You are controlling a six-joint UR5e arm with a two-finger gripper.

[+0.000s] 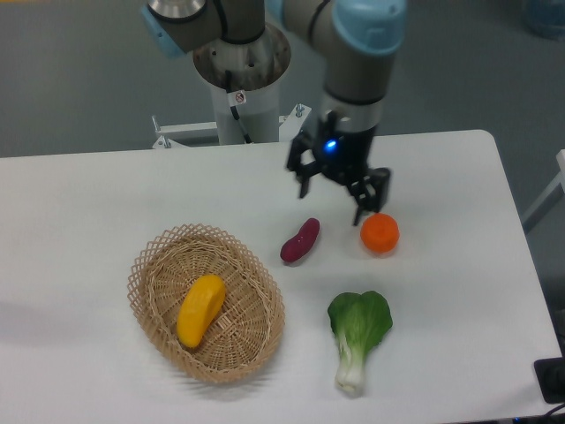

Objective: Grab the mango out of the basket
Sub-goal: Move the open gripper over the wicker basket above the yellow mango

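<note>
The yellow-orange mango [200, 309] lies lengthwise inside the oval wicker basket [262, 289] at the table's front left. My gripper [331, 201] hangs open and empty well up and to the right of the basket, above the gap between the sweet potato and the orange fruit. Its two dark fingers point down and hold nothing.
A purple sweet potato [300, 241] lies just right of the basket. A small round orange fruit [380, 233] sits beside it, and a bok choy [357, 335] lies at the front right. The robot's base column [240, 79] stands behind the table.
</note>
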